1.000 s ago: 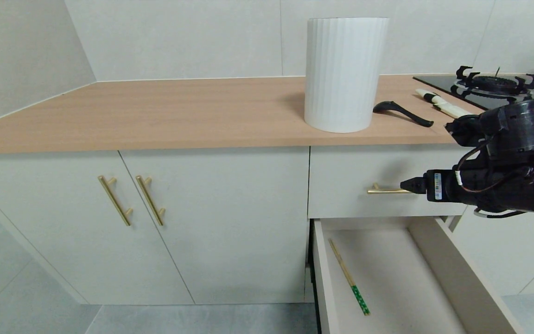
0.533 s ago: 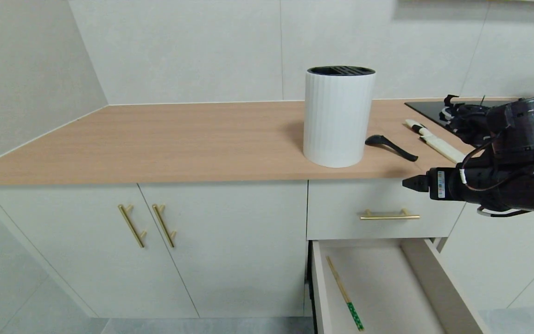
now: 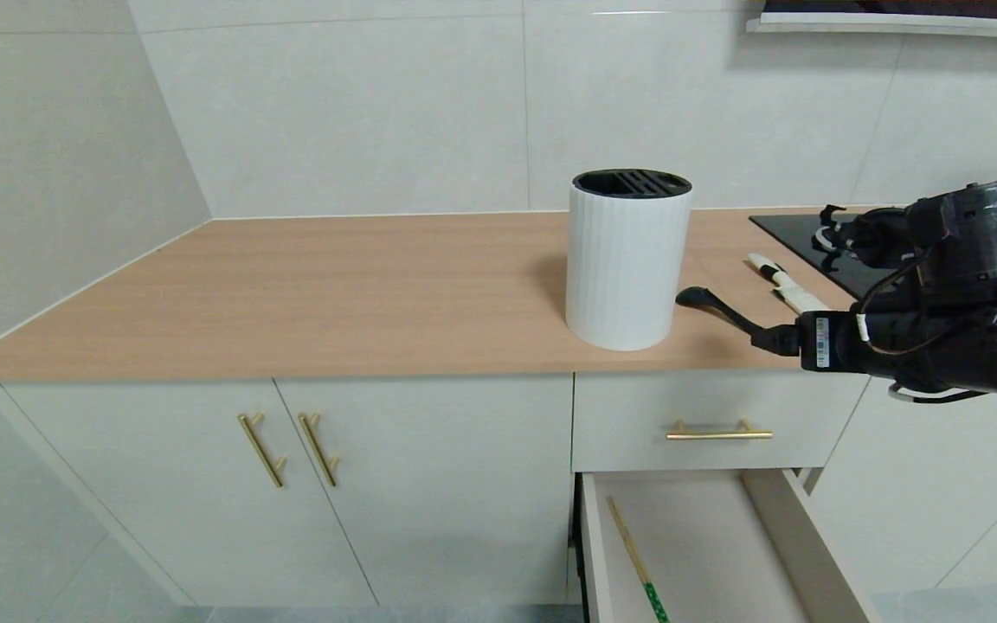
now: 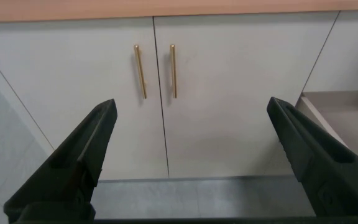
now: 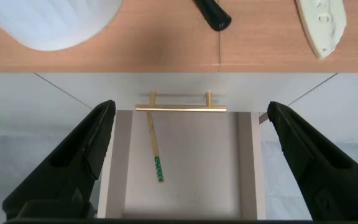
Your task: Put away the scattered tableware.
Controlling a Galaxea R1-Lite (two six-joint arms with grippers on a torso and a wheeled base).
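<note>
Right pincer (image 5: 189, 107) spread above drawer (image 5: 204, 177), chopstick (image 5: 153, 149) inside

My head camera looks forward and slightly down, from mid-distance, across the wooden countertop (image 3: 334, 294) and the cabinet fronts. The left wrist camera sits low, squarely facing the double cabinet doors (image 4: 154, 112), which the head view shares. The right wrist camera looks down at a slant over the counter edge into the open drawer (image 5: 197, 174). It shares the chopstick (image 5: 154, 150) and white holder (image 5: 55, 22) with the head view.
</note>
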